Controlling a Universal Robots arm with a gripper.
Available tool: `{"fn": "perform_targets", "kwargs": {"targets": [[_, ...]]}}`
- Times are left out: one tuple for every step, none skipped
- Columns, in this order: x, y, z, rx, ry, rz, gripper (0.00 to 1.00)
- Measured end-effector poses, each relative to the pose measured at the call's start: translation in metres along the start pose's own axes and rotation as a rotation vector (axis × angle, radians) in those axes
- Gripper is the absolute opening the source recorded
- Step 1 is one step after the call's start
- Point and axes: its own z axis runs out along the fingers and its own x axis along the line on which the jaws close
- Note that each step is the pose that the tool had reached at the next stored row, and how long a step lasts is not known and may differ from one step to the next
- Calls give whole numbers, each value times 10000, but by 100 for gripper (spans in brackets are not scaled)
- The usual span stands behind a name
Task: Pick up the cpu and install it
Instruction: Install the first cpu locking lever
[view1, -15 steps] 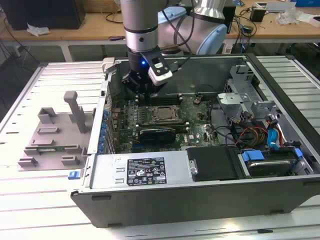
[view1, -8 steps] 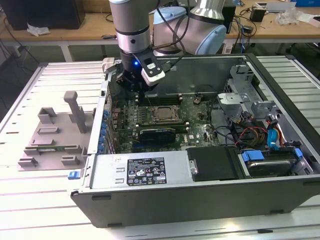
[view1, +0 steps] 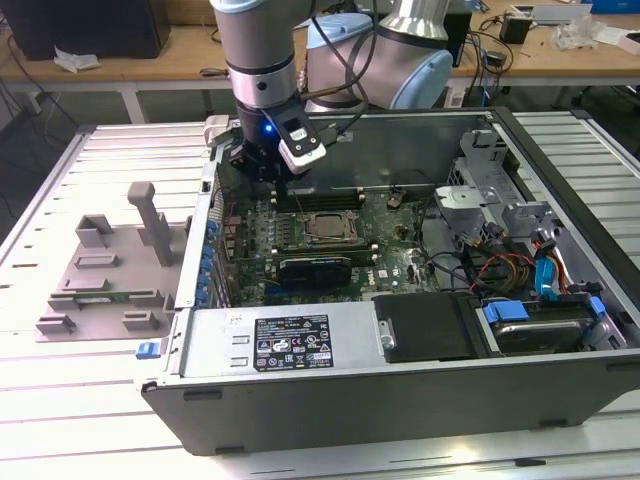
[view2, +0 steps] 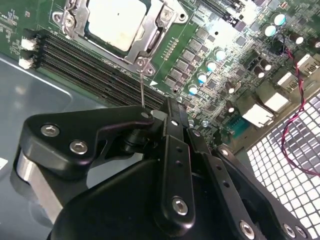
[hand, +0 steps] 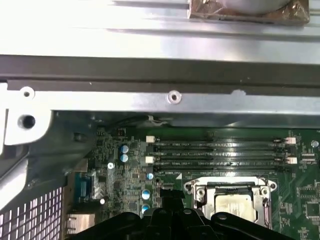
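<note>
The cpu (view1: 325, 228) is a small square chip with a silver top, lying inside the metal-framed socket (view1: 318, 212) on the green motherboard of the open computer case (view1: 400, 390). Both wrist views show the cpu (view2: 117, 22) (hand: 232, 205) seated in that frame. My black gripper (view1: 268, 170) hangs over the board beside the socket, toward the exterior view's left, near the case's back wall. Its fingertips (view2: 172, 112) meet with nothing between them, and a thin socket lever wire (view2: 142, 90) stands just ahead of them. The gripper (hand: 170, 212) is apart from the chip.
A grey plastic tray (view1: 110, 270) with upright blocks lies outside the case on the exterior view's left. Memory slots (hand: 220, 152) run beside the socket. Drive bays and coloured cables (view1: 520, 270) crowd the case's right end. The case walls (hand: 150, 100) stand close around the gripper.
</note>
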Motion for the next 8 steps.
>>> {"fn": "perform_targets", "kwargs": {"targets": [[0, 0, -4, 1, 2, 0, 11], [0, 0, -10, 0, 1, -1, 11], [-1, 3, -26, 0, -1, -2, 11], [-2, 4, -38, 0, -7, -3, 11], [-3, 5, -49, 0, -12, -5, 11], [-3, 6, -57, -3, -23, -6, 11], [-3, 6, -57, -19, -35, -6, 11], [-3, 7, -58, -121, -58, -2, 11]]}}
